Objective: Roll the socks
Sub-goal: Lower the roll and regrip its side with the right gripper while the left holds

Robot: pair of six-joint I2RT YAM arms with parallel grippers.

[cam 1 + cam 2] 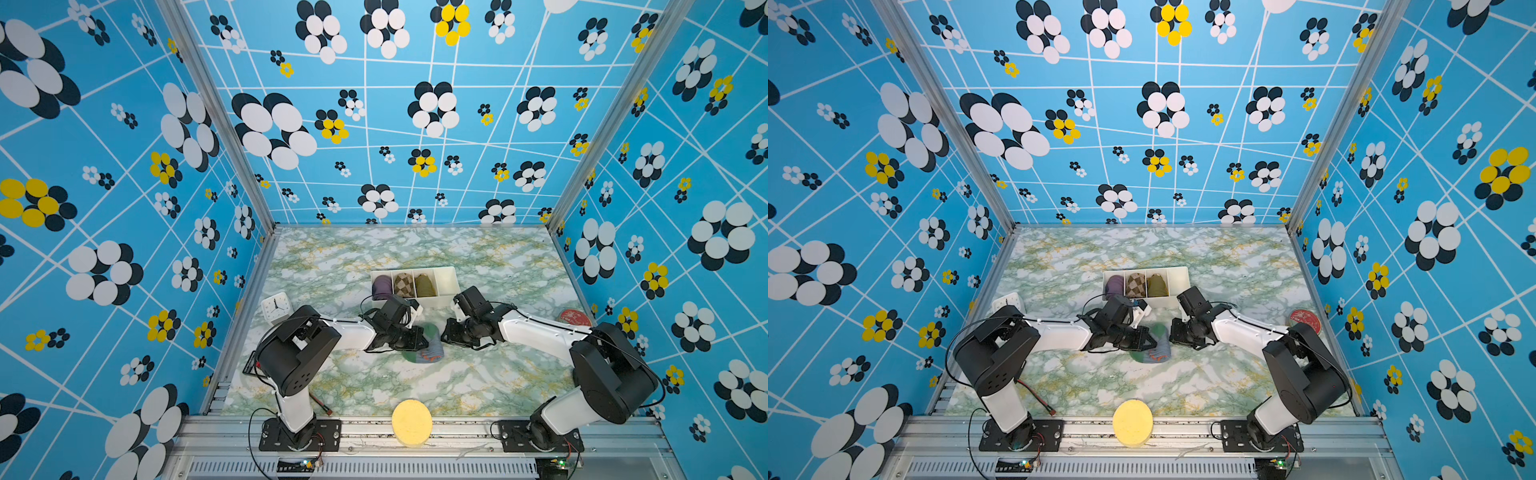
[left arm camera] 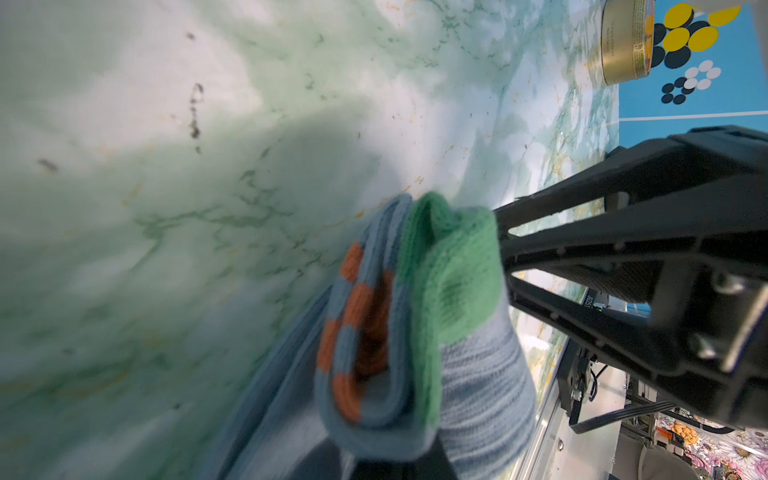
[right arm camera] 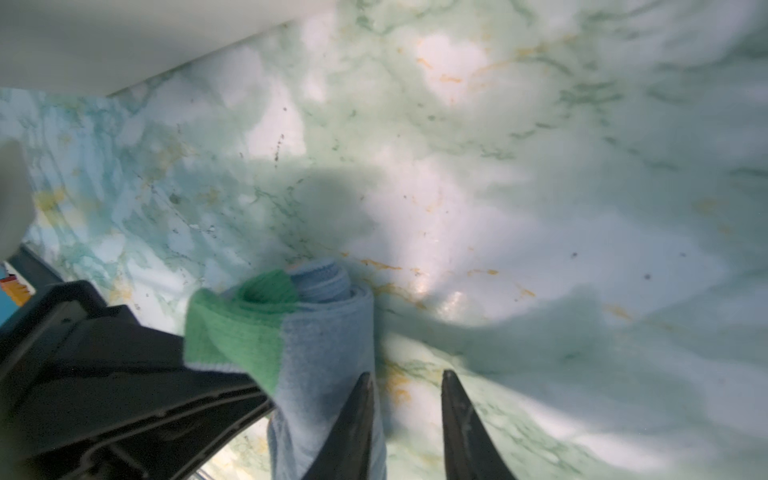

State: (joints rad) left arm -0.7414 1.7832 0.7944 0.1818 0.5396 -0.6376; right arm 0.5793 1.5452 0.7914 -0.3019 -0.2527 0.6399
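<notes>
Socks (image 1: 429,354): rolled, at the middle of the counter (image 1: 478,386), near the white tray (image 1: 451,276).
Left gripper (image 1: 422,345): pinching the roll.
Right gripper (image 3: 405,374): spread; you see bare counter between the jaws, one finger (image 3: 353,419) touching the roll.
Left wrist view: shows you the coiled, orange-striped end plainly; in both top views the grippers cover most of it.

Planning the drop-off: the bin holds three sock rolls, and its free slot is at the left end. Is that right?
Not quite. The bin does hold three rolls, but the free slot is at the right end, beside the olive roll. The purple roll fills the left end. Both top views show it.
</notes>
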